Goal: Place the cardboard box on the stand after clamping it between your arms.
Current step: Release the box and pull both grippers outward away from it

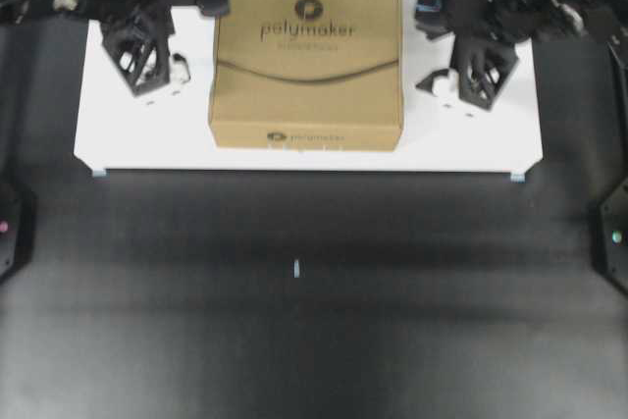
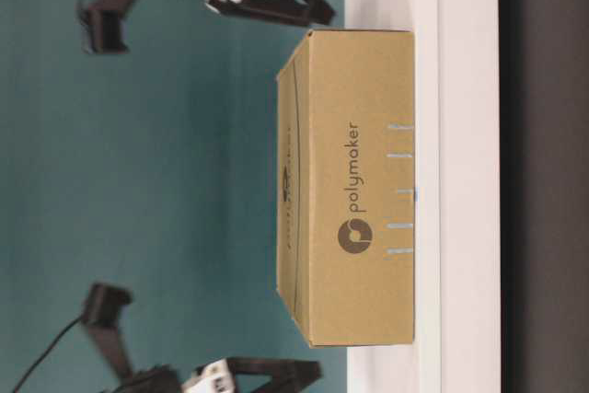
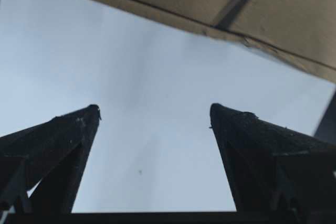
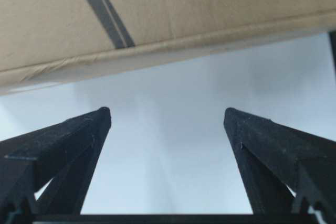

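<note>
Box (image 1: 306, 56) sits on stand (image 1: 147, 139); my left claw (image 1: 147, 51) at nine o'clock and right claw (image 1: 476, 71) at three gape empty, so I'd back straight out, no brushing.

A dark, matte desk (image 1: 294, 321) carries everything, and a wide, low white stand (image 1: 137, 139) lies directly on it along the far side, running nearly the full breadth of the overhead view. Small light-blue feet show at the stand's two near corners, touching the desk. A tiny pale mark (image 1: 296, 268) sits alone on the dark surface nearer the camera, well apart from the stand, and the brown cardboard box (image 1: 306, 61) rests flat on the stand's middle, its near edge just inside the stand's near edge.
</note>
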Controlling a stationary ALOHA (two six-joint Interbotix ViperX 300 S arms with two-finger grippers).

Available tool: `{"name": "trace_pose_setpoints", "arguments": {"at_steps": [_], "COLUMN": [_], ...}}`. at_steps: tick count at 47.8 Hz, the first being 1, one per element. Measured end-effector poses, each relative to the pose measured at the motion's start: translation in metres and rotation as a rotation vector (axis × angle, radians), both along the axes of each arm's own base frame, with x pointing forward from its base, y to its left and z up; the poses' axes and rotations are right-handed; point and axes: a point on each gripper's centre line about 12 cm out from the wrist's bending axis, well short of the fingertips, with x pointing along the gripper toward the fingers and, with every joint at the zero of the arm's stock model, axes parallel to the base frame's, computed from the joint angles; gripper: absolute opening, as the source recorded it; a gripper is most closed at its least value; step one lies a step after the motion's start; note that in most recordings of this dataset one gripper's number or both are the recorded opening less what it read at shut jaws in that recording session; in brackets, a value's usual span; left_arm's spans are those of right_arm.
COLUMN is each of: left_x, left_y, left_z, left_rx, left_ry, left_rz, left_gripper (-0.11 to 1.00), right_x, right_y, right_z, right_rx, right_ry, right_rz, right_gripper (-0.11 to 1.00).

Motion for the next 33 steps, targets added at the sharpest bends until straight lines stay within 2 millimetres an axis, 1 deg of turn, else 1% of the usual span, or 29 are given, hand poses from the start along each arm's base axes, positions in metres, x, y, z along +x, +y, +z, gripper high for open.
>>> {"name": "trace_pose_setpoints", "arguments": {"at_steps": [4,9,14,20,23,28,33], "left_x": [-0.008,-0.019,-0.030,-0.042,-0.047,-0.059,-0.071], "left_y": [-0.005,-0.018,-0.039,-0.064,-0.073,-0.083,-0.093], "left_z": [0.014,0.030,0.045,0.052,0.058,0.074,0.083], "left_rx": [0.021,0.050,0.085,0.128,0.157,0.222,0.257], "left_ry": [-0.039,-0.088,-0.160,-0.264,-0.339,-0.487,-0.591], "left_rz": [0.001,-0.015,-0.059,-0.117,-0.138,-0.157,-0.172], "left_gripper": [0.82,0.82,0.82,0.82,0.82,0.82,0.82], "right_x": [-0.009,-0.021,-0.032,-0.044,-0.048,-0.055,-0.064], "right_y": [0.005,0.011,0.020,0.037,0.050,0.067,0.075], "right_z": [0.010,0.019,0.027,0.033,0.037,0.045,0.055], "right_rx": [-0.005,0.001,0.008,0.015,0.021,0.013,-0.010], "right_ry": [-0.044,-0.102,-0.172,-0.261,-0.312,-0.392,-0.475], "right_rz": [-0.024,-0.069,-0.106,-0.122,-0.109,-0.071,-0.055], "right_gripper": [0.84,0.84,0.84,0.84,0.84,0.84,0.84]}}
